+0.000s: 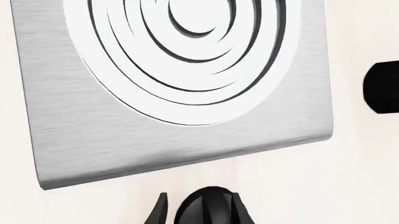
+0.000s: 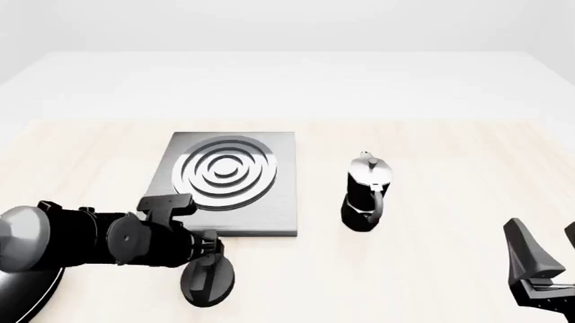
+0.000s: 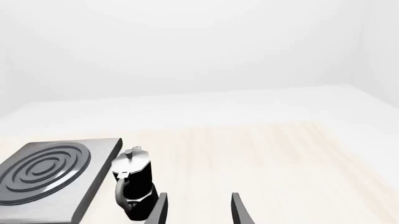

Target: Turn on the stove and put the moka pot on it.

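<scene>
The stove's grey slab (image 2: 269,208) with its silver ring burner (image 2: 223,171) lies left of centre; it fills the left wrist view (image 1: 124,135). Its black oval knob (image 2: 212,288) sits on the table just in front of the slab. My left gripper (image 2: 207,266) is down over the knob (image 1: 209,207), open, with a finger on each side of the ridge. The moka pot (image 2: 367,192) stands upright on the table right of the slab, also seen in the right wrist view (image 3: 132,184). My right gripper (image 3: 199,212) is open and empty at the near right (image 2: 548,256).
A black shape (image 1: 383,86) at the edge of the left wrist view, beside the slab, looks like the pot's base. The pale wooden table (image 2: 431,269) stretches between the pot and my right gripper.
</scene>
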Controlling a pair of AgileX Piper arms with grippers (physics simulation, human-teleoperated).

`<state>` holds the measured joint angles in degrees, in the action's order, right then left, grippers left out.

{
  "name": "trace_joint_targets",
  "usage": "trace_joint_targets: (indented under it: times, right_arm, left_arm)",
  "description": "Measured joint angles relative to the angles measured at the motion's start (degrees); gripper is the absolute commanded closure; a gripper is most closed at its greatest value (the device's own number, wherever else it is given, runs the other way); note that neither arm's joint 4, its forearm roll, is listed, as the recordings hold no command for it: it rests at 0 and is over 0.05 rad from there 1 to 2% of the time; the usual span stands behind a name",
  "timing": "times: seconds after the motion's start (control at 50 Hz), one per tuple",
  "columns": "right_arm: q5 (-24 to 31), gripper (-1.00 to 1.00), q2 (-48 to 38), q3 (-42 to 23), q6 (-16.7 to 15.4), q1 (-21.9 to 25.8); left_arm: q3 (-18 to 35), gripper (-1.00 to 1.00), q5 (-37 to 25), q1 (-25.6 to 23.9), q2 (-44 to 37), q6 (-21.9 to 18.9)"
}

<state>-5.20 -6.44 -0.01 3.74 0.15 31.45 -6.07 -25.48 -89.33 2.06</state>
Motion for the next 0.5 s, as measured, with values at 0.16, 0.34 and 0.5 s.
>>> trace_joint_targets:
  times: [0.16,0.34,0.5]
  right_arm:
    - [-0.2,-1.0,-0.3,0.0,0.0,0.1]
    - [-0.1,-1.0,-0.2,0.0,-0.1,0.1]
    - [-1.6,-1.0,-2.3,0.0,-1.0,0.4]
  left_arm:
    - [0.8,-1.0,-1.1,4.5,2.8,1.8]
    - [0.8,-1.0,-2.0,7.8,5.1,3.7]
    - [0.6,-1.0,-2.5,9.7,7.5,3.9]
